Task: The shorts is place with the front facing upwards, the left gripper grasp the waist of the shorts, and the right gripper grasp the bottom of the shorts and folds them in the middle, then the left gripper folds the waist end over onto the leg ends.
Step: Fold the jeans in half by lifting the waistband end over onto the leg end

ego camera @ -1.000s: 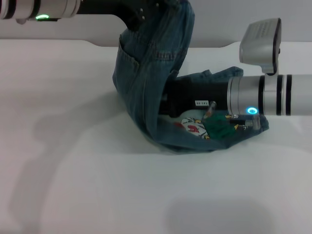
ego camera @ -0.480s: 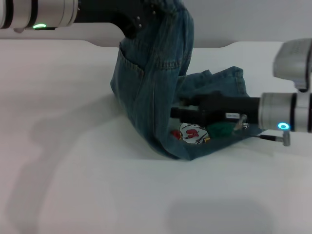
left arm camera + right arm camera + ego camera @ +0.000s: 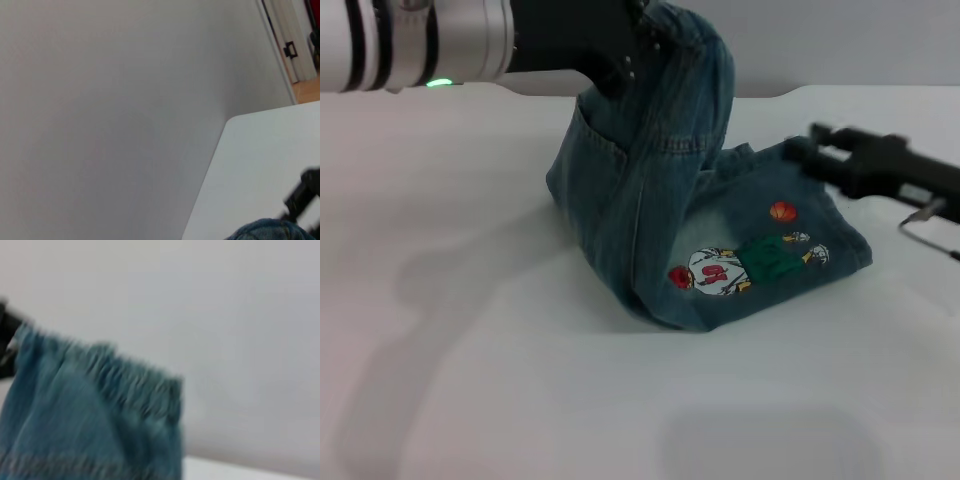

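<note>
1. Denim hides the tips of the left gripper [image 3: 638, 48]: in the head view its black jaws are closed on the gathered waist of the shorts [image 3: 660, 180], pinching it up above the table [image 3: 470, 350], but where the pads meet the cloth is buried in folds.
2. The right gripper [image 3: 825, 148] comes in from the right edge of the head view, low over the table and just beside the far right corner of the shorts; only the black front of it shows, and its fingers are parted.
3. The left wrist view shows mostly a plain grey wall [image 3: 110, 110], a white table corner, a sliver of blue denim at the lower edge and a dark gripper part cut off at the side.
4. The right wrist view is blurred: only the ruched elastic waistband and a dark shape at the picture's edge can be made out.
5. A cartoon patch [image 3: 715, 272] sits on the flat lower layer, white with red marks that may be figures but cannot be read, beside a green patch [image 3: 770, 258] and a small orange one [image 3: 782, 211].
6. The shorts are blue-green denim with stitched seams and a back pocket [image 3: 595, 165] on the raised part. They arch from the lifted waist down to a fold resting on the table, the rest lying flat toward the right.
</note>
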`<move>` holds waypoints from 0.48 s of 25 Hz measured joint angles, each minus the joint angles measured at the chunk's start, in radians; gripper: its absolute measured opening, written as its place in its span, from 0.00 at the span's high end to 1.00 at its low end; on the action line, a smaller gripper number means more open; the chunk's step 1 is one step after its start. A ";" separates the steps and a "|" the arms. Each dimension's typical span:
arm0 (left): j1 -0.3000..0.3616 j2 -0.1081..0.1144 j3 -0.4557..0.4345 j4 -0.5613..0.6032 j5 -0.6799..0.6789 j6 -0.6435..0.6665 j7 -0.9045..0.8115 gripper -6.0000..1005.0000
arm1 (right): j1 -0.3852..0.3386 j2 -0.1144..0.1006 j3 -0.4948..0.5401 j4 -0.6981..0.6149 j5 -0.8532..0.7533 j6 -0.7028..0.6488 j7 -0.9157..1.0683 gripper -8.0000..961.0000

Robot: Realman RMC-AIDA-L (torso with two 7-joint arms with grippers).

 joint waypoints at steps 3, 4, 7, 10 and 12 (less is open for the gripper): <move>-0.002 -0.001 0.031 -0.023 -0.002 -0.042 -0.002 0.92 | -0.028 0.001 0.074 -0.027 0.010 0.000 -0.012 0.46; -0.003 -0.001 0.042 -0.030 -0.004 -0.055 -0.002 0.92 | -0.039 0.003 0.113 -0.038 0.013 -0.001 -0.019 0.46; -0.005 -0.001 0.079 -0.046 -0.006 -0.092 -0.005 0.92 | -0.063 0.004 0.206 -0.050 0.041 -0.001 -0.038 0.46; -0.011 -0.001 0.117 -0.067 -0.007 -0.127 -0.015 0.93 | -0.085 0.000 0.273 -0.053 0.076 -0.007 -0.057 0.46; -0.024 -0.002 0.134 -0.085 -0.010 -0.134 -0.018 0.93 | -0.096 -0.001 0.300 -0.060 0.081 -0.023 -0.060 0.46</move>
